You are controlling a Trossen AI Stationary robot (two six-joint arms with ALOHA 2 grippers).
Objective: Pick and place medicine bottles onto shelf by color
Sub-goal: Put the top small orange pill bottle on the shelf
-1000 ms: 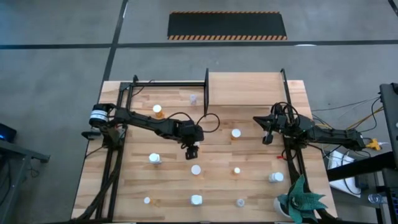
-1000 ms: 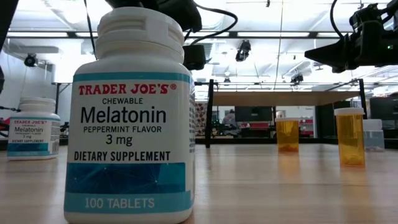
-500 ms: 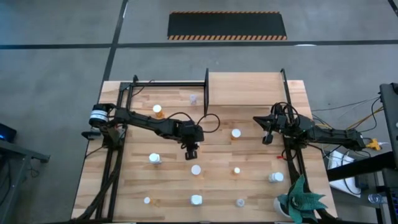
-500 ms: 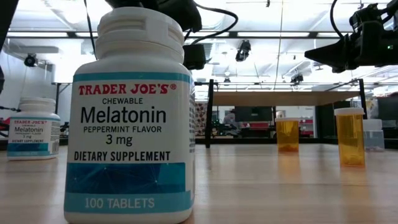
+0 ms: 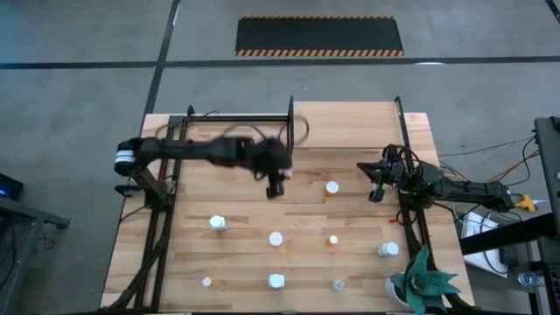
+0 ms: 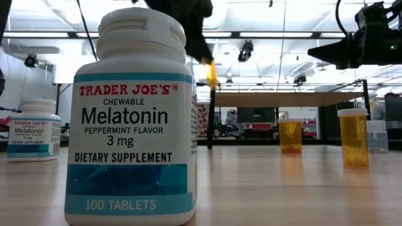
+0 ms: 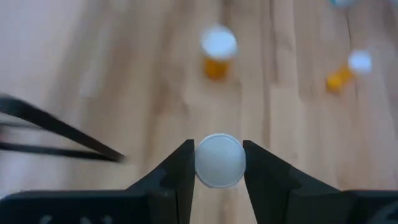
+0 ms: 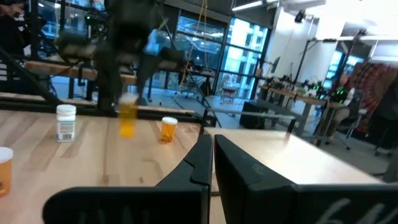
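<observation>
The left gripper was clamped on a small orange bottle, its white cap sitting squarely between the two fingers, lifted clear of the table. Just beyond it stood the shelf. The right gripper, fingers pressed together, hung well apart.

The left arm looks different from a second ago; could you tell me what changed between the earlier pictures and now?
The left end effector closed on an orange bottle near mid-table, lifted it clear and swung toward the shelf at the far edge. The right end effector stayed shut and parked on the right side. The other bottles on the table kept their places.
</observation>
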